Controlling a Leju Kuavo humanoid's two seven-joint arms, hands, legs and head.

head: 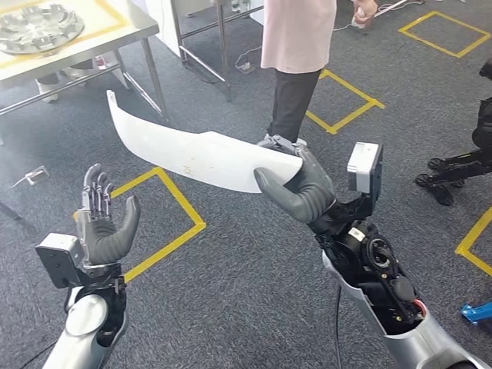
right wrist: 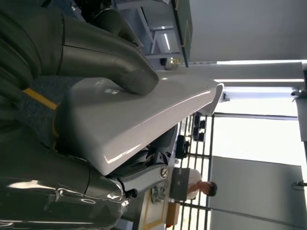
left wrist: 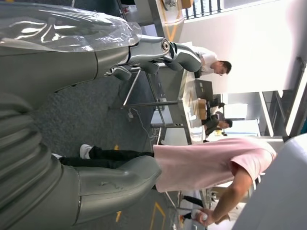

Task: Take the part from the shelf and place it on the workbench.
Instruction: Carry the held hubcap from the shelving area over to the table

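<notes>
long white curved part (head: pixel 197 156), held aloft at one end

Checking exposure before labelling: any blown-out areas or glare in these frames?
Head view: even light, sharp, no clipping on the long white curved panel held by the right hand. Left wrist view: bright wall behind blown out, sheen on the left hand. Right wrist view: windows clipped white, highlight streak along the panel's edge, hand close and soft.
</notes>
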